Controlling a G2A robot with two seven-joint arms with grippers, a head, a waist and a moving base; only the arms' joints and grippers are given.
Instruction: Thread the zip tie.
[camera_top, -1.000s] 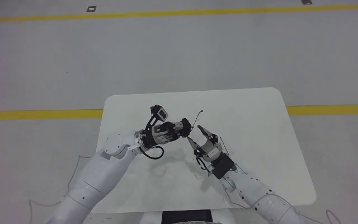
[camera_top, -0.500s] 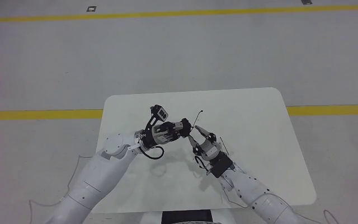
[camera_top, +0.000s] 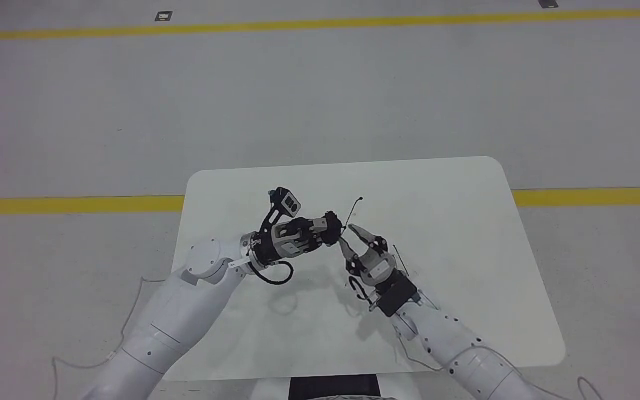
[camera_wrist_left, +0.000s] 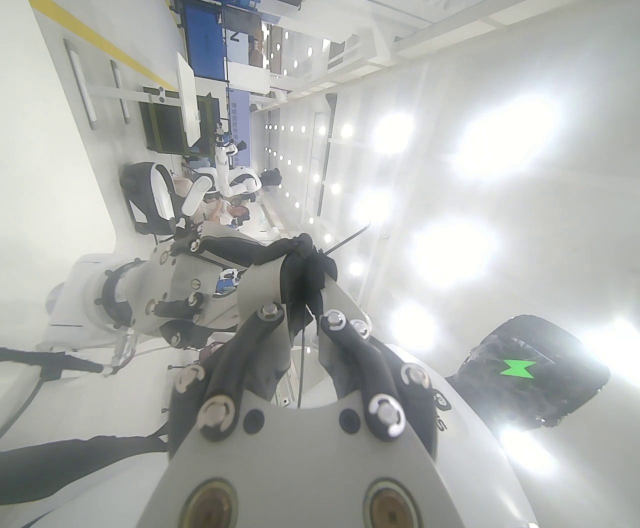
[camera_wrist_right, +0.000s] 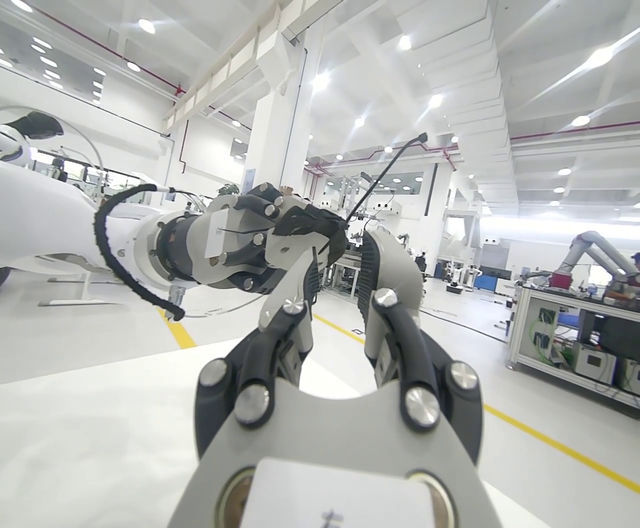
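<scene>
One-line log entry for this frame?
left tool: shut on zip tie, free end up | right tool: open, beside left tool | tie: not looped

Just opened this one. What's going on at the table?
Both arms meet above the white table. The left pincer is shut on a thin black zip tie, whose free end sticks up past its tips. The right pincer is open, close against the left one's tip, and grips nothing. I cannot tell whether the tie has been threaded.
</scene>
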